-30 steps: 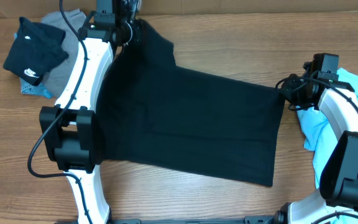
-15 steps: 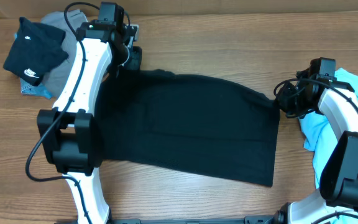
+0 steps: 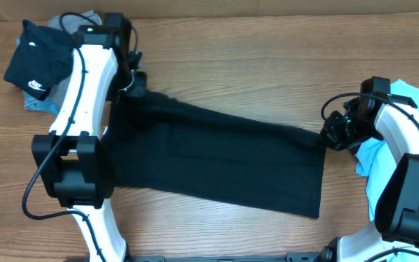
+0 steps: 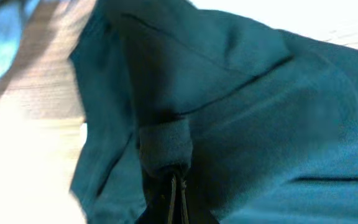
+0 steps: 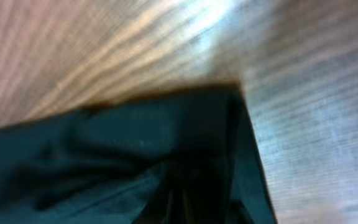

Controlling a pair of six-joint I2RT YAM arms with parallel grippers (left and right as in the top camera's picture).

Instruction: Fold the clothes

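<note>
Black fabric is pinched at both ends: the black T-shirt [image 3: 224,164] lies across the middle of the frame on the bench [image 3: 268,51]. It forms a long dark band running from upper left down to lower right, its lower edge flat on the wood. Our left tool [image 3: 135,86] is clamped tight on a bunched corner at the upper left. Our right tool [image 3: 331,133] is pinched closed on the opposite corner at the right edge. We judge slip to be the main risk. Soft cloth in so small a pinch could pull free if the two arms draw apart or travel at an uneven pace, and the fold would collapse. Uneven travel could also skew the top edge, which runs on a slant. The right arm works just beside a light blue cloth [image 3: 413,109] and could drag it along. The shirt itself looks plain, limp and unprinted, with soft creases gathering near each grip.
</note>
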